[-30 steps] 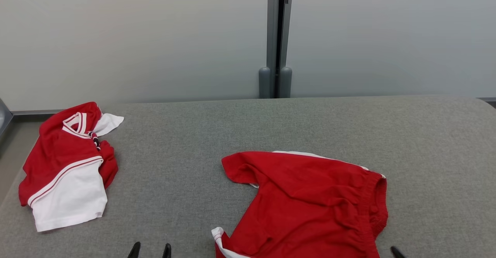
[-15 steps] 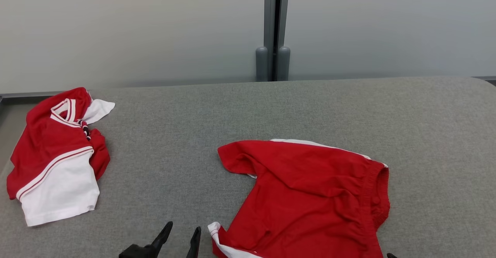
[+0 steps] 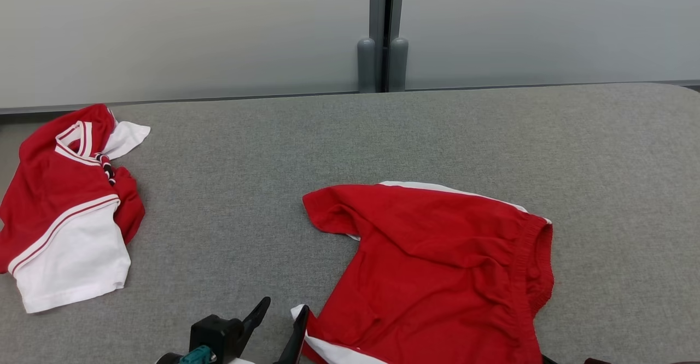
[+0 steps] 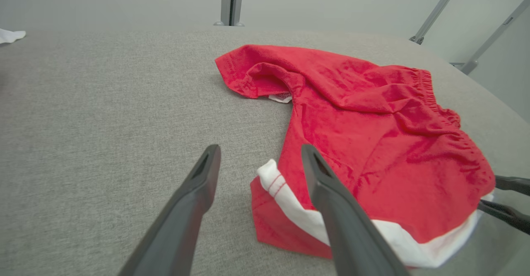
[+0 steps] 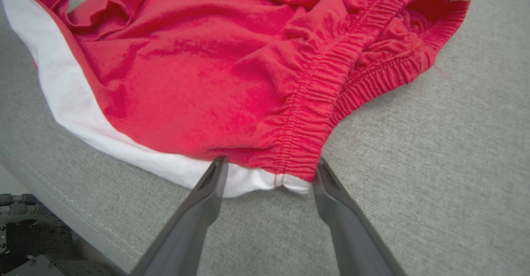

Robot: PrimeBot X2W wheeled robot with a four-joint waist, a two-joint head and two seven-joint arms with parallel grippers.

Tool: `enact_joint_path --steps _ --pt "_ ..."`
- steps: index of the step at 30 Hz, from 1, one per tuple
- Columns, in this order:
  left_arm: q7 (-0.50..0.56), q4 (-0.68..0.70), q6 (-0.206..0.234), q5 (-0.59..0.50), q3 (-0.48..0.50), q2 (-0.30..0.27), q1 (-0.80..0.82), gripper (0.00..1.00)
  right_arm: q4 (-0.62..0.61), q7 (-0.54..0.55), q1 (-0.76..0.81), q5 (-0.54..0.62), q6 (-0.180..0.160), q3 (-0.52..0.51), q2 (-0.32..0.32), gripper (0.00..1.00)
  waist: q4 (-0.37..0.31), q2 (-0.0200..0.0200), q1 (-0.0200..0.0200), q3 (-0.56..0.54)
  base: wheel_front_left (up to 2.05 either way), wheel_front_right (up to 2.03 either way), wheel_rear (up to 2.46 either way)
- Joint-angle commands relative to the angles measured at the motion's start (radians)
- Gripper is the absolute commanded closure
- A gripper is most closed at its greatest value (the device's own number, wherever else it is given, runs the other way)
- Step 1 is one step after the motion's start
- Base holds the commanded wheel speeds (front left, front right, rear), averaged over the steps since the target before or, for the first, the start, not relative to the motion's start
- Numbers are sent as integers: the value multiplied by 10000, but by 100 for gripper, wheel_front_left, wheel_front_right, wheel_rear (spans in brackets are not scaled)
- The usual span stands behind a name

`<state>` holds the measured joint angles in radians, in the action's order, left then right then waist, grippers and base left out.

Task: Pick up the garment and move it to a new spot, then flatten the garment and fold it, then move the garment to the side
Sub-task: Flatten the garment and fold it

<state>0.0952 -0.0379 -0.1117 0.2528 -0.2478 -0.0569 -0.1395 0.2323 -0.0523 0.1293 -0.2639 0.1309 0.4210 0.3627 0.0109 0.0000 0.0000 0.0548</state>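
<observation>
At the left edge of the bench (image 3: pixel 383 134), towards its far corner, a red-and-white shirt (image 3: pixel 65 211) lies crumpled, its white panel nearest the front edge and its striped collar turned towards the back.

The left gripper (image 3: pixel 284 312) sits at the front edge, left of the middle. Its two dark fingers are spread and it grips nothing. In the left wrist view the white-trimmed corner of a leg hem lies between the fingers, with one finger passing in front of the trim. Whether that finger touches the cloth cannot be told.

The garment, a pair of red shorts (image 3: pixel 437 265), lies rumpled from the middle of the bench to the front edge, right of centre. Its gathered waistband faces the right side.

The right gripper (image 5: pixel 270 164) is at the front edge by the near end of the waistband. Its fingers are parted and released, the tips reaching the hem on either side of the white trim.
</observation>
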Motion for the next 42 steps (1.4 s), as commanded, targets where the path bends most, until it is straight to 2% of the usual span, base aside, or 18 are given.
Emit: enact_joint_path --steps 1,17,18,19,20,21,27,31,37,42 --pt "226 134 63 182 -42 -38 110 0 15 -9 -124 -93 -2 13 101 0 17 0 0 19 0 0 0" --pt "1303 -167 190 450 -361 -100 414 0 65 70 -644 -269 -2 654 207 0 -184 0 0 587 0 0 0" --pt "1292 -230 197 407 -392 -104 460 5 67 99 -693 -293 -2 757 244 0 -197 0 0 635 0 0 0" --pt "1269 -275 216 432 -385 -101 499 55 51 77 -753 -317 -2 887 296 39 -204 0 0 670 0 0 0" --pt "1272 -319 219 499 -391 -96 516 92 68 102 -781 -423 -2 975 320 91 -208 0 0 705 0 0 0" --pt "1289 -370 189 559 -435 -97 513 100 23 140 -821 -508 -2 1166 380 100 -205 0 0 730 0 0 0" --pt "1199 -120 196 1056 -236 -125 286 100 -913 231 -1075 -1726 -1 1418 864 100 -205 0 0 685 0 0 0" --pt "1073 1002 416 1523 205 -101 135 100 -2585 670 -1060 -2873 -1 831 1311 100 -261 0 0 610 0 0 0" --pt "1488 3151 626 1886 613 -152 771 100 -5249 2452 -1405 -4053 -1 -307 2356 100 -205 0 0 805 0 0 0" --pt "2074 3886 866 2175 898 -127 2677 100 -6464 3959 -2921 -5071 -1 -1204 2966 100 10 0 0 1514 0 0 0"
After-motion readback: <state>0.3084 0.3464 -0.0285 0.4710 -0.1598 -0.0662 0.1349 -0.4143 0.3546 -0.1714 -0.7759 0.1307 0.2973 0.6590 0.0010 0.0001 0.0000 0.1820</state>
